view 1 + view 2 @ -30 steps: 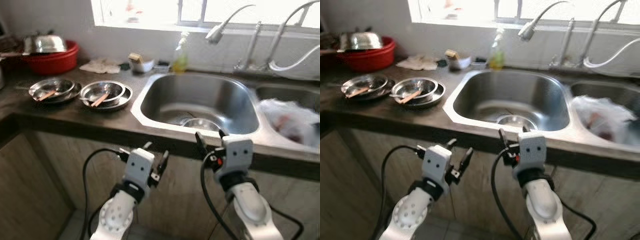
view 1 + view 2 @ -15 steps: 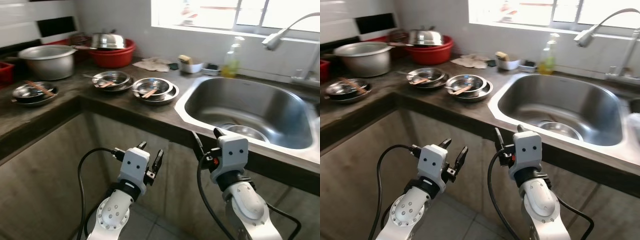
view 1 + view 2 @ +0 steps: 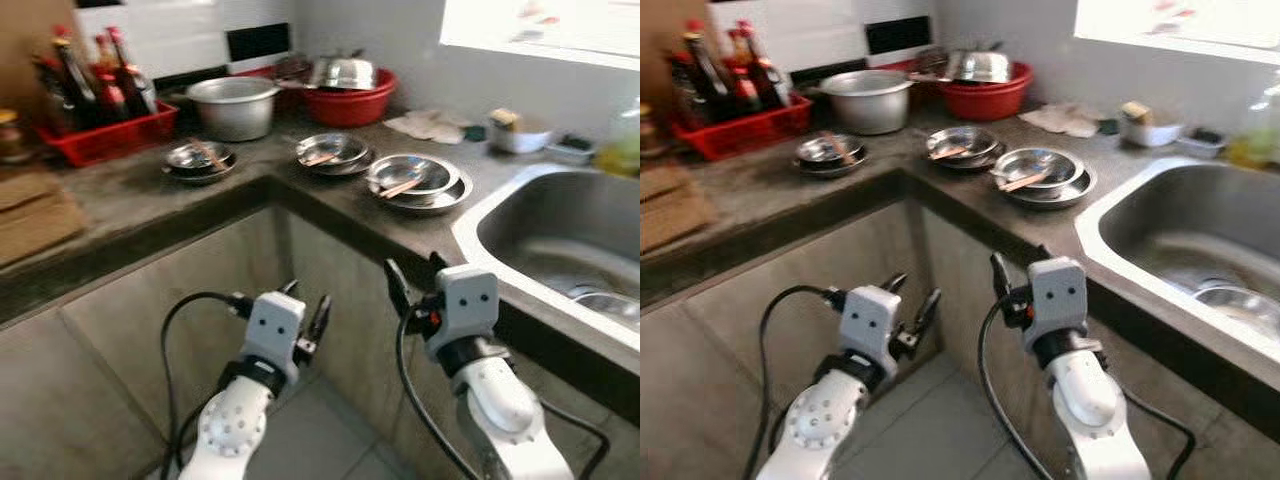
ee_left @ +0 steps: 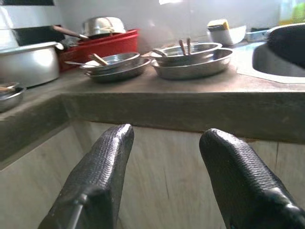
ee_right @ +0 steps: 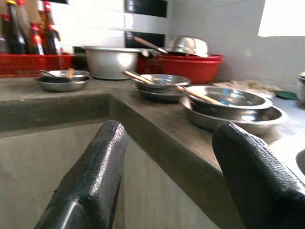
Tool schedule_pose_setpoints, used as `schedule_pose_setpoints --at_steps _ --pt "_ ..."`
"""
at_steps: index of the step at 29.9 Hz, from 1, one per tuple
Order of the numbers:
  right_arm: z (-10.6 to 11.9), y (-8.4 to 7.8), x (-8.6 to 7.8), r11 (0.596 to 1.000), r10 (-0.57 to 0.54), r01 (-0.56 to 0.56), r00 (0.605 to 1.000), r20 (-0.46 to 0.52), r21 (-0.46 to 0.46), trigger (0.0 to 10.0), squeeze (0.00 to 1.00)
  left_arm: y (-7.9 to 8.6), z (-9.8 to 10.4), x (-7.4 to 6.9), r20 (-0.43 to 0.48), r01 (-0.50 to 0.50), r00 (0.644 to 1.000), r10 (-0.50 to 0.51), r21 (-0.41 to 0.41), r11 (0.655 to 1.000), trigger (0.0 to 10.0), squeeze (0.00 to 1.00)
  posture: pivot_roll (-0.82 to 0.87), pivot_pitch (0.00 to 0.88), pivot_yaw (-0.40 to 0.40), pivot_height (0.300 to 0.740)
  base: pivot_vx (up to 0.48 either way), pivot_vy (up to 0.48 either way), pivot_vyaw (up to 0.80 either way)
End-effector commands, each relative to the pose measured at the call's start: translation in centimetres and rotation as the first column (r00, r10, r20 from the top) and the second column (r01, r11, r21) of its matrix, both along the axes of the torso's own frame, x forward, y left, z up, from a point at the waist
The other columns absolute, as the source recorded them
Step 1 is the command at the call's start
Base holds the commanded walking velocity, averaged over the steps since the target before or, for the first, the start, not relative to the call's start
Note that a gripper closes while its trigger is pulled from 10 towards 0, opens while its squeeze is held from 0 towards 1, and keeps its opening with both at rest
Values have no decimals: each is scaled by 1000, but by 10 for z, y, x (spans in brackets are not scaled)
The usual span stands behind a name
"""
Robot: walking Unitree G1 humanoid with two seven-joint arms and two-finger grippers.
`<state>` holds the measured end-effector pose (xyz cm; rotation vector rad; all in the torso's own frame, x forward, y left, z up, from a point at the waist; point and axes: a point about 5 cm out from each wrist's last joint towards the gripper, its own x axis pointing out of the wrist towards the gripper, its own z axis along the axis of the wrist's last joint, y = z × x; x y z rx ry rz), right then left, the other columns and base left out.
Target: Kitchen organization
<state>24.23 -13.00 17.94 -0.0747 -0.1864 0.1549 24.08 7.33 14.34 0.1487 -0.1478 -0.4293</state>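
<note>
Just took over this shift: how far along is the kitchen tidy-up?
Nothing looks tidied yet. Three sets of steel dishes sit on the counter, utensils in them. Left end effector and right end effector are open, holding nothing, in front of the counter, at about the height of its top. All sorting remains.

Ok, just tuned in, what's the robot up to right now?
Nothing is being handled. Both arms are held in front of the counter, hands at about the height of its top: the left gripper and right gripper are open and empty. On the counter sit three sets of steel dishes with utensils in them, with a steel pot and a red basin behind. The sink is to the robot's right. No dish has been picked up yet.
</note>
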Motion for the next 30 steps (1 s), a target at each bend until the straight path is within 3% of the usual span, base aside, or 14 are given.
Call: schedule_pose_setpoints --at_steps 1,9,30 --pt "2 5 1 1000 15 -15 1000 5 11 10000 0 7 0 2 9 -19 1000 19 17 1000 10000 0 -7 0 -14 740 0 0 0" --pt "3 2 3 1000 3 -3 1000 8 20 10000 0 7 0 2 6 -18 1000 17 19 1000 10000 0 -5 0 -16 740 0 0 0" --pt "9 0 9 1000 -14 13 999 37 28 10000 0 7 -1 0 0 -10 1000 10 16 1000 10000 0 0 0 -15 740 278 0 0"
